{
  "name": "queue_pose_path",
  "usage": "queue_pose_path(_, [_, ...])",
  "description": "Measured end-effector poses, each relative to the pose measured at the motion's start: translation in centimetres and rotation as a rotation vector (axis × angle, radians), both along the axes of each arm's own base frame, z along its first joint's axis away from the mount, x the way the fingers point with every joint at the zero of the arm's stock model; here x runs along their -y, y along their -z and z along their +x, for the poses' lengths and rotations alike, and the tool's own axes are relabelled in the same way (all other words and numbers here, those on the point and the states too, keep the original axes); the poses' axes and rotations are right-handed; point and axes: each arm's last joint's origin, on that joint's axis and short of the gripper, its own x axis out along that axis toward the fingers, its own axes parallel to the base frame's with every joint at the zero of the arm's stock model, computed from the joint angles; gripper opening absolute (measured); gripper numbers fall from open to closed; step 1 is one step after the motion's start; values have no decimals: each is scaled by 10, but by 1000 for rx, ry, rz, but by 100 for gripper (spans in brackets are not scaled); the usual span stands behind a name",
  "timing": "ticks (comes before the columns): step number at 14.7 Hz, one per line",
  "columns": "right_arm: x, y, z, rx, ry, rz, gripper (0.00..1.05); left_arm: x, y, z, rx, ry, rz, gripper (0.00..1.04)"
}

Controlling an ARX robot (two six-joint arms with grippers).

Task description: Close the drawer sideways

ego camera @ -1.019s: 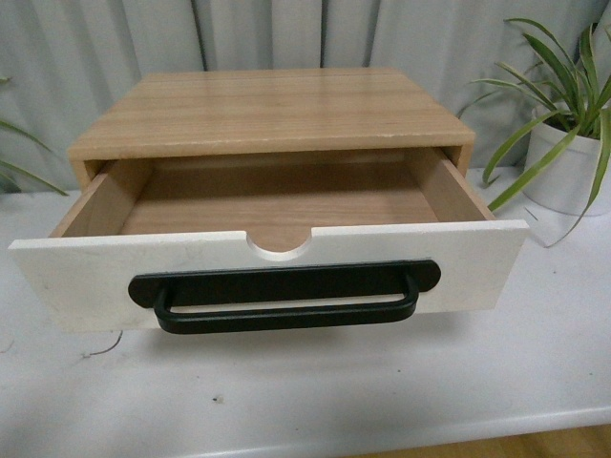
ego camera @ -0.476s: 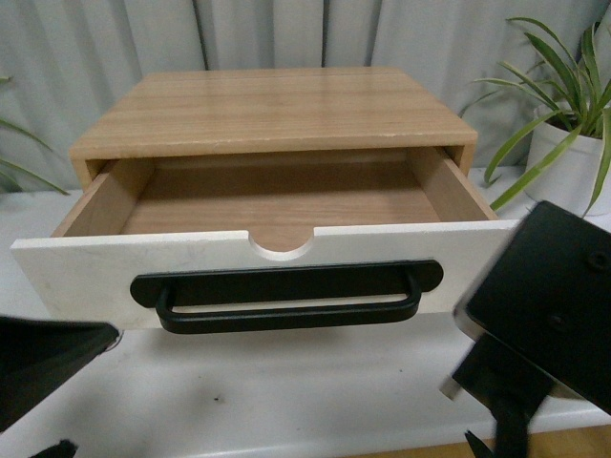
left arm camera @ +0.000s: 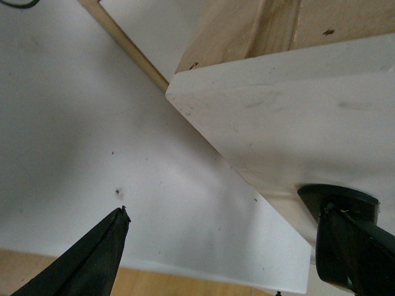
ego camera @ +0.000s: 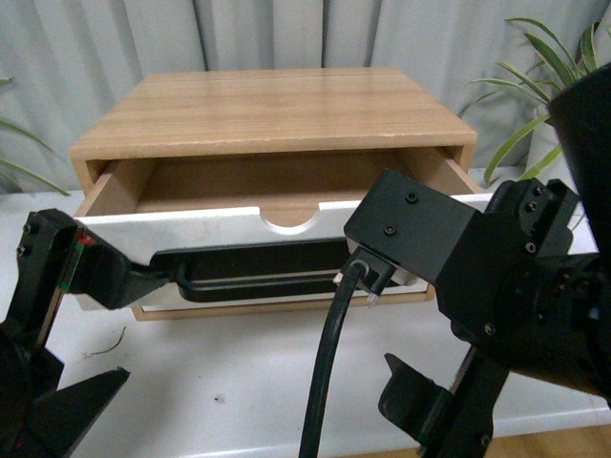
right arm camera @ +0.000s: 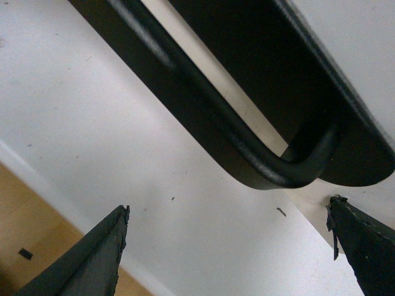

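Observation:
The drawer [ego camera: 220, 227] has a white front, a half-round notch and a long black bar handle [ego camera: 258, 272]. It stands partly open out of the light wood cabinet [ego camera: 267, 105]. My left gripper [ego camera: 115, 324] is open at the drawer's left end, with one finger [ego camera: 143, 272] against the front by the handle's end. In the left wrist view [left arm camera: 222, 213] the white front's corner [left arm camera: 296, 142] lies between its fingers. My right gripper [right arm camera: 228, 206] is open just below the handle's right end [right arm camera: 247, 148]. The right arm [ego camera: 477, 267] hides the front's right part.
The cabinet stands on a white table [ego camera: 239, 382], whose front edge is close below the grippers. A potted plant [ego camera: 563, 57] stands at the back right and grey curtains hang behind. Leaves show at the far left.
Both arms have come into view at the drawer front. The drawer has slid partway back into the cabinet.

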Motion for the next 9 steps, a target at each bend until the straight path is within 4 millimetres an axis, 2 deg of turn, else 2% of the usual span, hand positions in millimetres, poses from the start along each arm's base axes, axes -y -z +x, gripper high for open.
queue_pose_path(2, [0,3,19,18,3,-19,98,1,-1,19,3,-15,0,98])
queue_pose_path(5, [-4,-4,48,70,11,-29,98,4,-2,50,0,-39,6,98])
queue_pose_path(9, [-7,-8,71,98,21,-14,98,6,-2,79,-3,-49,24,98])
